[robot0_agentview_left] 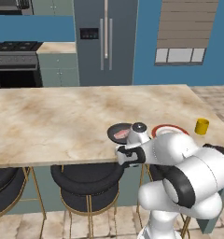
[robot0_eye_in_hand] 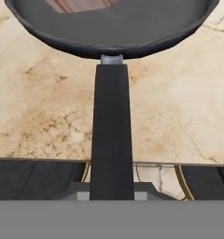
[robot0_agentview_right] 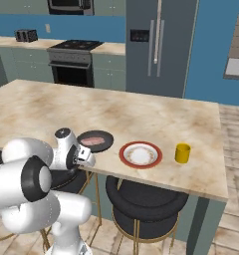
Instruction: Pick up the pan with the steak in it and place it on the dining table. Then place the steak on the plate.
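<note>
The black pan (robot0_agentview_left: 118, 132) (robot0_agentview_right: 95, 141) is at the near edge of the dining table (robot0_agentview_left: 48, 121) (robot0_agentview_right: 42, 109), its long handle (robot0_eye_in_hand: 111, 135) pointing back over the edge toward me. The pinkish steak (robot0_agentview_left: 120, 135) (robot0_agentview_right: 94, 141) (robot0_eye_in_hand: 81, 4) lies flat inside it. My gripper (robot0_agentview_left: 125, 156) (robot0_agentview_right: 85, 155) (robot0_eye_in_hand: 111, 195) is shut on the end of the handle. I cannot tell whether the pan rests on the stone top or hangs just above it. The red-rimmed plate (robot0_agentview_right: 140, 155) (robot0_agentview_left: 172, 129) lies just right of the pan, partly hidden by my arm in the left base view.
A yellow cup (robot0_agentview_left: 202, 126) (robot0_agentview_right: 182, 153) stands right of the plate. Black round stools (robot0_agentview_left: 88, 179) (robot0_agentview_right: 146, 199) sit under the table's front edge. Stove, counters and fridge line the far wall.
</note>
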Controlling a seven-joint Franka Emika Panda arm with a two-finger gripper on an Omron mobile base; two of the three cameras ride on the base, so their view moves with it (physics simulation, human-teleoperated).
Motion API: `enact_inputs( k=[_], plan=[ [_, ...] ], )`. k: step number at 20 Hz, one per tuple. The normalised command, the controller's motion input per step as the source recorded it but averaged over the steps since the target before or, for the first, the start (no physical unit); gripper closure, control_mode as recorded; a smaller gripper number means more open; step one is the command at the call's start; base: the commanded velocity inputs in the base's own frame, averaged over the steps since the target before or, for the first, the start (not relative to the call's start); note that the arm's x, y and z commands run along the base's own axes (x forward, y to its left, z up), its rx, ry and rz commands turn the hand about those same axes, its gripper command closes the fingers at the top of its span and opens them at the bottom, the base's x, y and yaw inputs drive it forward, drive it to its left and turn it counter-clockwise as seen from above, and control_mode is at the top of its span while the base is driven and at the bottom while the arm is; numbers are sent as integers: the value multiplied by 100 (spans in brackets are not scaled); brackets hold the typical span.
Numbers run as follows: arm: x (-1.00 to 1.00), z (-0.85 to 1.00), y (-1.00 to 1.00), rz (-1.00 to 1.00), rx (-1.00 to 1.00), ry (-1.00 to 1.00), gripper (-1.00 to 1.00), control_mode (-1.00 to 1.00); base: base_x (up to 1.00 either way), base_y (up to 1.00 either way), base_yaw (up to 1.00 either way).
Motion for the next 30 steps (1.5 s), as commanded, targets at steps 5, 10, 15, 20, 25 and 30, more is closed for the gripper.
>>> enact_inputs(
  k=[5,10,15,20,25,30],
  plan=[
    [0,-16,-3,2,0,1,100,-100,0,0,0],
    [1,-4,0,0,0,0,100,-100,0,0,0],
    [9,-12,0,0,0,0,-100,-100,0,0,0],
    [11,1,-1,0,1,-1,-100,-100,0,0,0],
    [20,22,0,-2,4,0,-100,-100,0,0,0],
    [-12,44,0,-1,3,-2,-100,-100,0,0,0]
  ],
)
